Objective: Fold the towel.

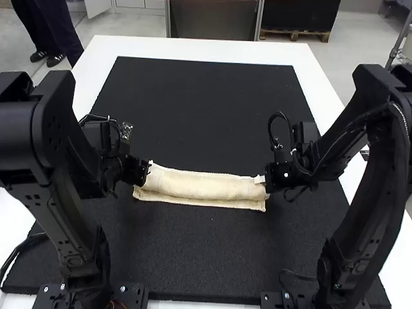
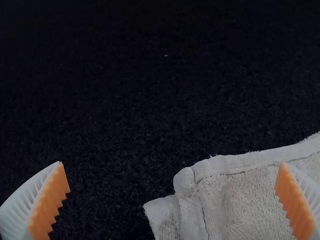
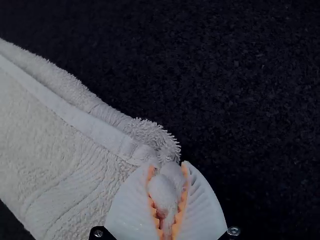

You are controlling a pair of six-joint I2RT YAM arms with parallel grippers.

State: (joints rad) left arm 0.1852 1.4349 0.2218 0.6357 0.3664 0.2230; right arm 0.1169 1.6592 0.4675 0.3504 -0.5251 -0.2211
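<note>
Looking down from the high view, as if standing behind the arms, find the towel on the black mat, lying crosswise between the left gripper and the right gripper. Looks folded over into a long, narrow strip, with a plump upper part and a flatter edge along the side nearer the arms' bases.

In the left wrist view, see white fingers spread wide apart, with orange pads facing each other across a gap. Note layered cloth at the towel's end reaching into that gap, and one finger over the cloth. Cannot tell about contact there.

In the right wrist view, see fingers closed on a bunched bit of the towel's end, pinched between the pads. From there, follow a smooth hem back along the fuzzier cloth.

As for obstacles, count the left arm and the right arm, flanking the towel and hiding parts of the mat, with the grippers partly covering both ends. Notice also a black cable beside the left arm's base, a cable loop above the right gripper, and a white table bordering the mat.
</note>
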